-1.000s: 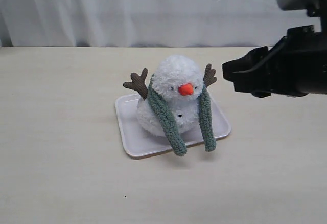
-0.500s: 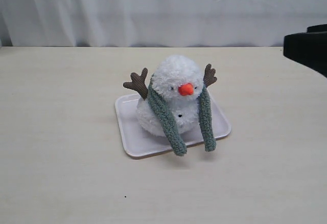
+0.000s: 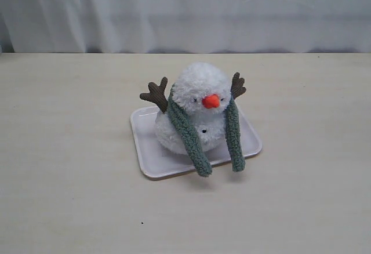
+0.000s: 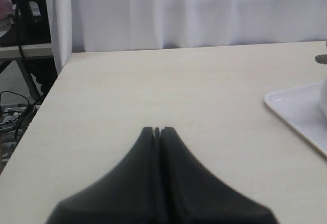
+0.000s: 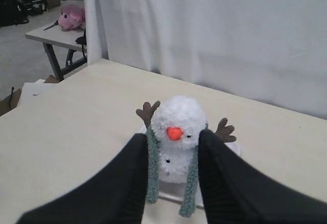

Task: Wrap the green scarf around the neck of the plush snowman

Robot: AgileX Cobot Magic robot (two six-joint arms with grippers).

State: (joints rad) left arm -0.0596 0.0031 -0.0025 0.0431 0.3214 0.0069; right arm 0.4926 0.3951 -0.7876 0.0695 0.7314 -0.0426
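The plush snowman [image 3: 200,106] sits on a white tray [image 3: 148,149] in the middle of the table, facing forward with its orange nose and brown twig arms up. The green scarf [image 3: 188,135] lies behind its neck, and both ends hang down its front past the tray's edge. Neither gripper shows in the exterior view. In the right wrist view my right gripper [image 5: 173,137] is open and empty, well back from the snowman [image 5: 179,127] and the scarf [image 5: 190,188]. My left gripper [image 4: 157,130] is shut with nothing in it, over bare table beside the tray [image 4: 296,111].
A white curtain [image 3: 185,10] hangs behind the table. Past the table's edge stand another table with a pink plush toy [image 5: 69,17] and some cables [image 4: 13,111] on the floor.
The right arm has drawn back out of the exterior view to the right. The snowman, scarf and tray have not moved.
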